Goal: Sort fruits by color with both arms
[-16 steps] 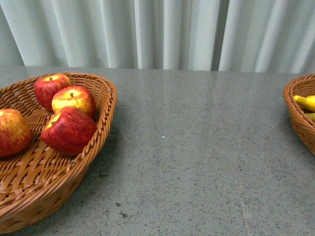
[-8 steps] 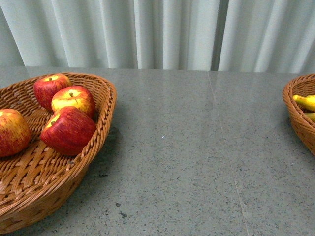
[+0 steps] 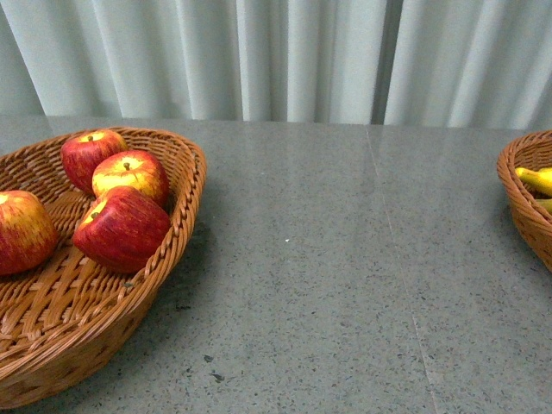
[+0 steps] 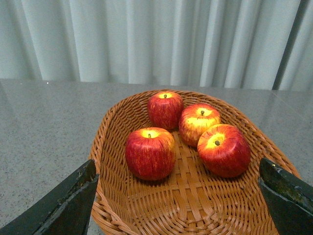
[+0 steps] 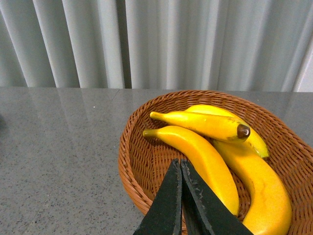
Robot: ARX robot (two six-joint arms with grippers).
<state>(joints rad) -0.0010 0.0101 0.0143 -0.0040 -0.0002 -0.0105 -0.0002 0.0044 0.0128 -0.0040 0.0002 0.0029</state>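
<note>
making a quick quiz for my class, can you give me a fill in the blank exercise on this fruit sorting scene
1. The left basket holds ____ apples.
2. The right basket holds only ____.
3. The left end effector has its fingers spread ____.
4. The right end effector has its fingers pressed ____, holding nothing.

Missing words: four; bananas; open; shut
</note>
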